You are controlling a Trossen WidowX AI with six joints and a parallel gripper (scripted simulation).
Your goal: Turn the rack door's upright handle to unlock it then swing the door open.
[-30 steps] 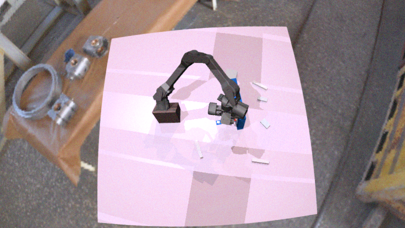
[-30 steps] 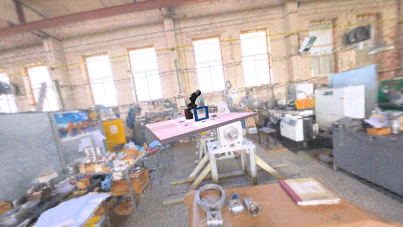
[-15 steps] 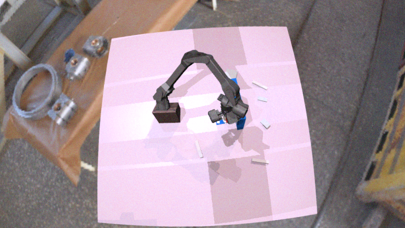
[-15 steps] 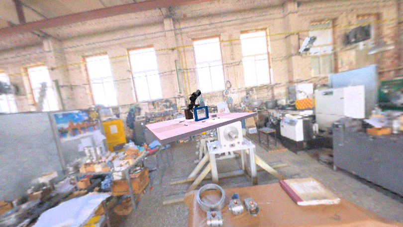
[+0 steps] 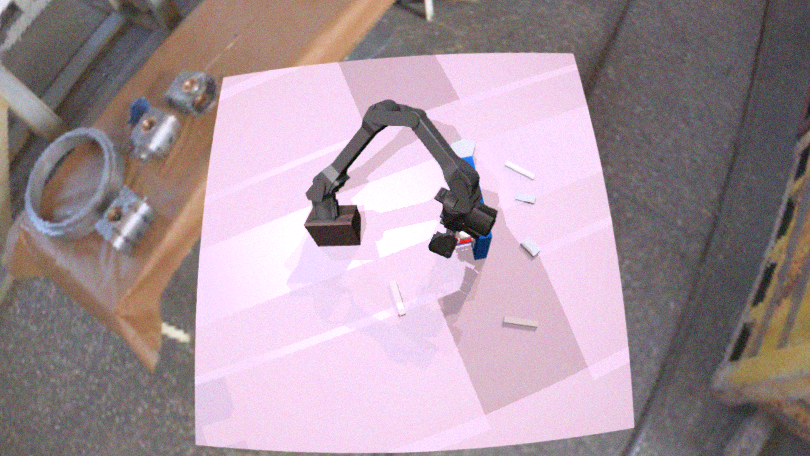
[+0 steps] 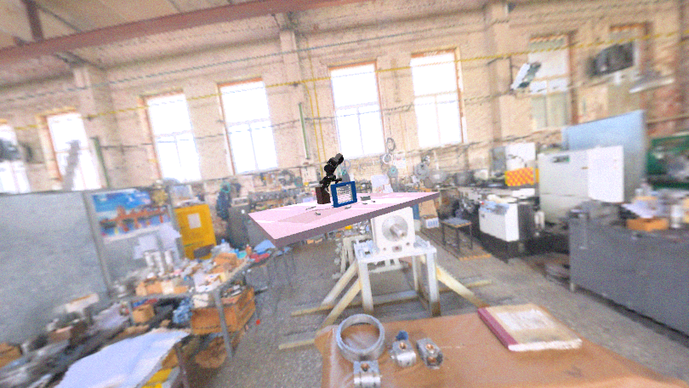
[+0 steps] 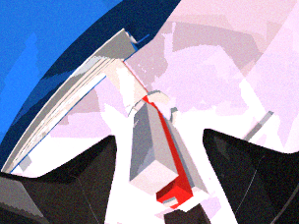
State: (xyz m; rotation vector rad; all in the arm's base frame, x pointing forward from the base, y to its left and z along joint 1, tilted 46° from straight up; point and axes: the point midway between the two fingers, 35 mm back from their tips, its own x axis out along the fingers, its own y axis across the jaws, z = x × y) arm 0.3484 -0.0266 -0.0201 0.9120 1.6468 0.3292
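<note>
The rack's blue frame (image 5: 481, 247) (image 6: 354, 194) (image 7: 34, 64) stands upright on the table, partly under my arm in the top view. Its light, slatted door (image 7: 74, 90) (image 6: 344, 193) shows at a steep slant in the wrist view; I cannot tell its exact opening angle. The upright handle (image 7: 148, 147), grey with a red stripe, stands off the door at the wrist view's centre. My gripper (image 7: 160, 139) is open, its dark fingers on both sides of the handle, with visible gaps to each. In the top view the arm hides most of the handle.
Several small pale blocks lie on the pink table (image 5: 340, 396): one (image 5: 397, 298) in front of the arm's base, one (image 5: 520, 323) toward the near right, others (image 5: 529, 246) (image 5: 519, 169) right of the frame. A pale box-like thing (image 5: 464, 148) is at the frame's far end.
</note>
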